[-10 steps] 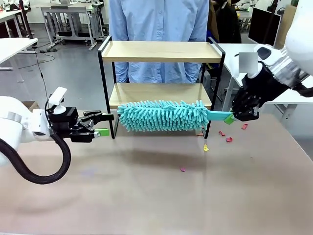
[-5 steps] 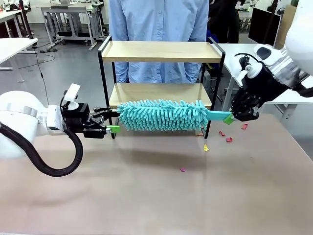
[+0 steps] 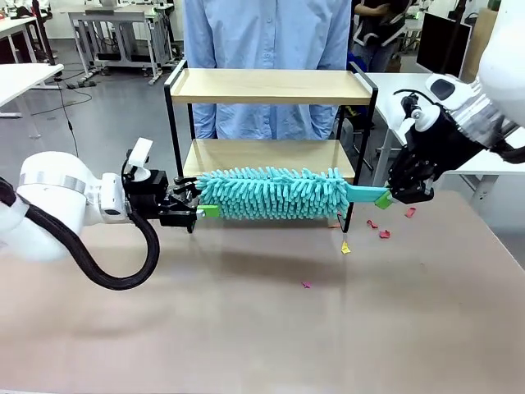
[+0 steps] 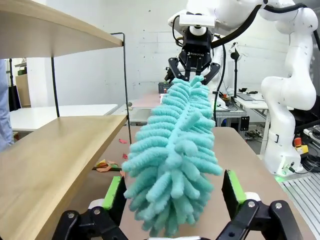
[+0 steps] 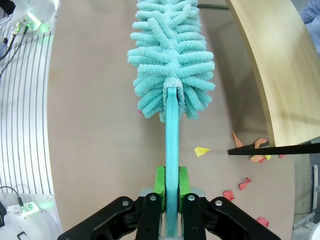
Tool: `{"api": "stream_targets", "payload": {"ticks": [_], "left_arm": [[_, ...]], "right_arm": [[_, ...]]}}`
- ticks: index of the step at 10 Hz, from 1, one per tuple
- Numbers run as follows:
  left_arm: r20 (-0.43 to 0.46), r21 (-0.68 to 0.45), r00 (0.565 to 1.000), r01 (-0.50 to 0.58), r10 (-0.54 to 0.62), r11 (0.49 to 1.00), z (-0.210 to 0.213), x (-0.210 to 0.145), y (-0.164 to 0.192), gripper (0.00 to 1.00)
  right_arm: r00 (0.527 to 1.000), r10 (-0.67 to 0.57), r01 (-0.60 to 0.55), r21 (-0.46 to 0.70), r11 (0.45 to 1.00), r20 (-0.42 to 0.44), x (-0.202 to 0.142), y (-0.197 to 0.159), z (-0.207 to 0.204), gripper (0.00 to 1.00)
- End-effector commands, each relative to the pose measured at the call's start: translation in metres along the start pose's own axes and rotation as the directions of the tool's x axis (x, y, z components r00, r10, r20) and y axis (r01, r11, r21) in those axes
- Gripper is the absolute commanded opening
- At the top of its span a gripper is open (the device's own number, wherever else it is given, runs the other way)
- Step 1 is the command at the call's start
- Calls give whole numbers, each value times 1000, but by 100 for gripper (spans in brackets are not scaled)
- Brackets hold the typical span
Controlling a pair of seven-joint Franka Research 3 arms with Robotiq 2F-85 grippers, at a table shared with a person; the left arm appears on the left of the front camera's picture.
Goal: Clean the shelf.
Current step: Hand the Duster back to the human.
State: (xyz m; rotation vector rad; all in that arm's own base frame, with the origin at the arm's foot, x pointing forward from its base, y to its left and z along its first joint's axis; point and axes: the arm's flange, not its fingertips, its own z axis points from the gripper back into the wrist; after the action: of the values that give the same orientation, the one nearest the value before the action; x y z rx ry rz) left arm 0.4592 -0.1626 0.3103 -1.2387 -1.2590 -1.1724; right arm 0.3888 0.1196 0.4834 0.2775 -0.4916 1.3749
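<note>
- The shelf (image 3: 271,86) stands at the far side of the tabletop (image 3: 246,328), a person behind it.
- Right end effector (image 3: 392,197), right of the shelf, is clamped on the handle of a teal duster (image 3: 275,193).
- The duster lies in front of the shelf's lower board.
- Left end effector (image 3: 197,205), at the shelf's left post, has its fingers (image 4: 114,192) spread wide on either side of the duster's tip.
- Paper scraps (image 3: 381,232) lie by the shelf's right foot.

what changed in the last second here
The left gripper, open, slid right across the table until its fingers flank the free tip of the duster. The right gripper stays shut on the duster's handle; the duster and the shelf haven't moved.
</note>
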Motion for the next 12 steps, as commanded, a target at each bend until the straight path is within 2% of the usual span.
{"api": "stream_targets", "payload": {"ticks": [1, 4, 5, 6, 7, 8, 9, 12], "left_arm": [[19, 13, 1000, -6, 6, 1000, -11, 2, 6, 100], [23, -9, 1000, -14, 15, 1000, -19, 2, 7, 100], [1, -16, 999, -33, 33, 999, -20, 1, 7, 47], [-4, -35, 998, -56, 56, 998, -21, 1, 7, 42], [-8, -33, 999, -52, 52, 998, -20, 2, 6, 0], [-6, -42, 999, -52, 52, 998, -20, 3, 5, 36], [-12, -62, 998, -63, 63, 996, -19, 3, 4, 0], [22, -97, 996, -82, 84, 992, -14, 4, 3, 0]], "right_arm": [[999, 14, -14, 2, 1000, 32, -2, 2, 1, 13], [999, 14, -14, 2, 1000, 32, -2, 2, 1, 13], [999, 14, -14, 2, 1000, 32, -2, 2, 1, 13], [999, 14, -14, 2, 1000, 32, -2, 2, 1, 13], [999, 14, -14, 2, 1000, 32, -2, 2, 1, 13], [999, 14, -14, 2, 1000, 32, -2, 2, 1, 13], [999, 14, -14, 2, 1000, 32, -2, 2, 1, 13], [999, 14, -14, 2, 1000, 32, -2, 2, 1, 13]]}}
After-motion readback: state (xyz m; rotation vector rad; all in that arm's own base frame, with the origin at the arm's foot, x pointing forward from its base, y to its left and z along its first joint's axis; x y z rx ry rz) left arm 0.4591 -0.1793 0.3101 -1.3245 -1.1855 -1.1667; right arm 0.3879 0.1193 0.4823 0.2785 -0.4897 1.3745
